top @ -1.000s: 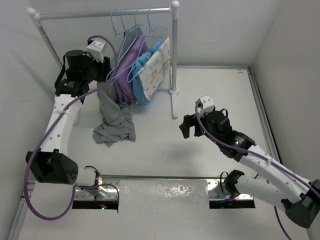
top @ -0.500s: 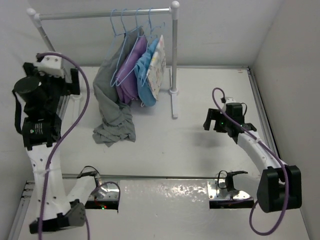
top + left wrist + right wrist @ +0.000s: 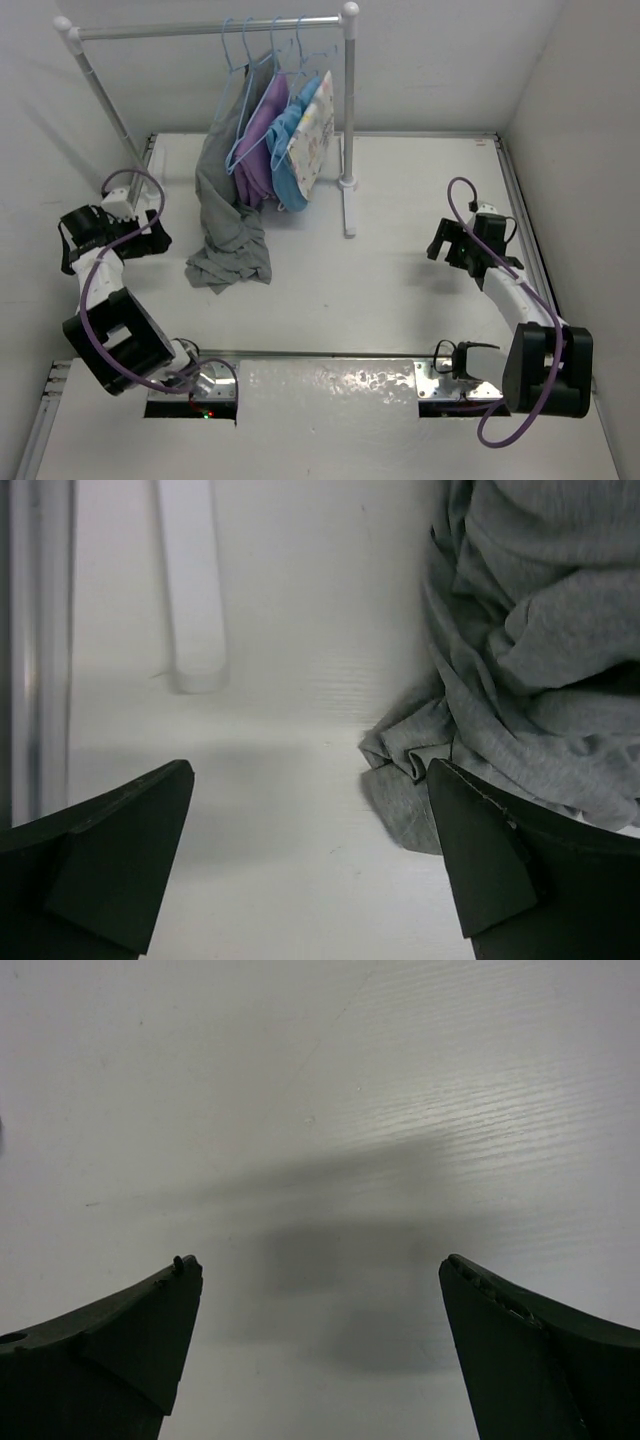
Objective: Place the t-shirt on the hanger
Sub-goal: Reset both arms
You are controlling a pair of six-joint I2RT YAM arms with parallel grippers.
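My left pincer [image 3: 310, 772] stands with its jaws wide apart and grips nothing, low over the table [image 3: 400, 190] at its left side. The crumpled lower end of the grey t-shirt [image 3: 540, 630] lies on the table just ahead of it, close by the finger at the right of the wrist view. From that heap the t-shirt rises to the hanger [image 3: 229, 50], the leftmost of four on the rack [image 3: 200, 30] at the far side. My right pincer [image 3: 320, 1262] also stands wide apart and empty over bare table at the right, well apart from t-shirt and hanger.
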